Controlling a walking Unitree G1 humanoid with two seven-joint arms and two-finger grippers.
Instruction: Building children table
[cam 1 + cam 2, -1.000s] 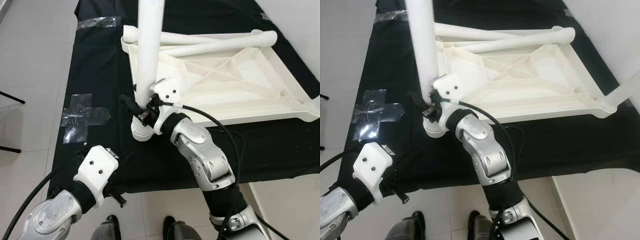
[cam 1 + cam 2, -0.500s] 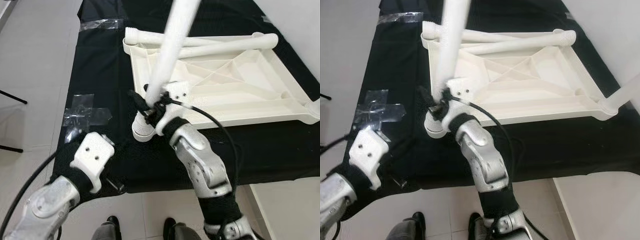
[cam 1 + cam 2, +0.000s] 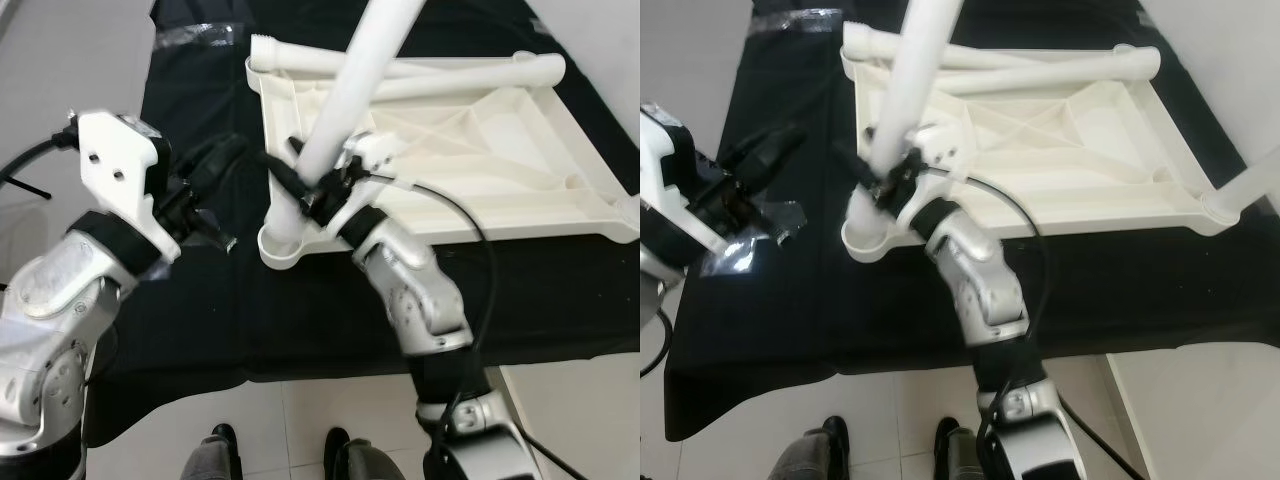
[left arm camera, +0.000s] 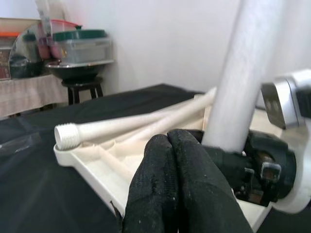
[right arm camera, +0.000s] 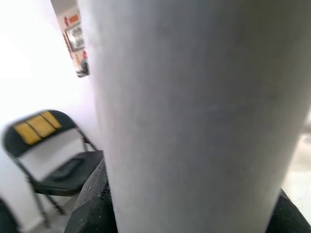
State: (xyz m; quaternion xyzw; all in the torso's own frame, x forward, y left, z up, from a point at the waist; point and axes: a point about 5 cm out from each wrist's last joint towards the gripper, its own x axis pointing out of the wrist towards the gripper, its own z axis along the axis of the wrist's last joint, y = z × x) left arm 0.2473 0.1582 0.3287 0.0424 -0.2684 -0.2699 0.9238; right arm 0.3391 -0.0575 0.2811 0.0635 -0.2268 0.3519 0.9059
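A white plastic tabletop [image 3: 500, 190] lies upside down on a black cloth. One white table leg [image 3: 350, 90] leans toward the far right, its lower end in the near-left corner socket [image 3: 278, 243]. My right gripper [image 3: 305, 190] is shut on this leg just above the socket; in the right wrist view the leg [image 5: 194, 111] sits pressed between the fingers. My left gripper [image 3: 235, 150] hovers just left of the leg, its fingertips [image 4: 177, 141] pressed together on nothing. Two loose legs [image 3: 450, 75] lie along the tabletop's far edge.
Another leg [image 3: 1250, 185] stands at the tabletop's right corner. Clear tape patches [image 3: 740, 250] stick to the cloth on the left. The cloth's near edge [image 3: 300, 375] meets white floor tiles by my feet. A black folding chair [image 5: 48, 150] stands by a wall.
The leg has tipped from upright to leaning far right. My left arm has risen from the cloth's near-left edge to just beside the leg.
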